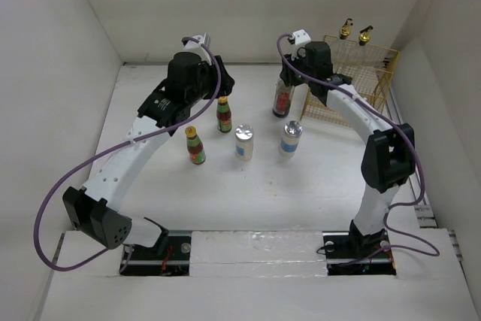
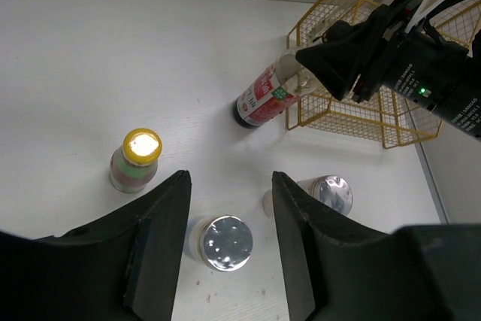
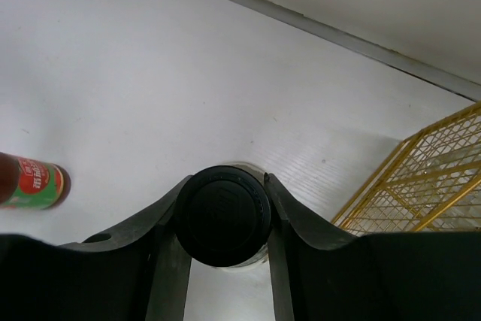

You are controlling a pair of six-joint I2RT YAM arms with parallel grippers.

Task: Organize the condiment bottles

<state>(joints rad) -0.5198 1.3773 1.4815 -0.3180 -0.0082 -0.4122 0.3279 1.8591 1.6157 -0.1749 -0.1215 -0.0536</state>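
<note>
Right gripper (image 3: pixel 225 222) clamped on black-capped bottle (image 2: pixel 263 99), standing just beside yellow rack (image 2: pixel 361 114). Left gripper (image 2: pixel 229 180) partly open, empty, above two shakers (image 1: pixel 244 141); two red sauce bottles (image 1: pixel 196 145) stand left of them.

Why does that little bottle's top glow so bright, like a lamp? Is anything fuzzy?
Left wrist view: light glares off the sauce bottle's yellow cap, washing it out; the shaker lid shines too. Right wrist view: the black cap sits very close, dark and soft. Top external view: sharp, faint shadows.
</note>
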